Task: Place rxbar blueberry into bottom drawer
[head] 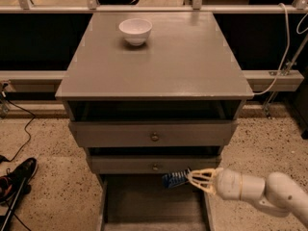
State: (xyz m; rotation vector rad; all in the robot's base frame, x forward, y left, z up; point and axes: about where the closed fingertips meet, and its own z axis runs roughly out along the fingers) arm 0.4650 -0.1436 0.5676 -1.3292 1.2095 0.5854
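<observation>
Dim overhead light (shadowed recesses); gripper (190, 178) pale above bottom drawer (144, 203).

Speckled floor (53, 143) is spreading around the grey cabinet (168, 71), dark wall panels (38, 42) running behind, gripper (190, 178) hovering at its lower front.

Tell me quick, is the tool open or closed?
The tool is closed on the rxbar blueberry, just above the open bottom drawer.

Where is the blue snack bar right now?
The blue snack bar is low in the camera view, just right of centre, pinched in the robot's hand. It hangs over the open bottom drawer, just below the front of the middle drawer.
</observation>
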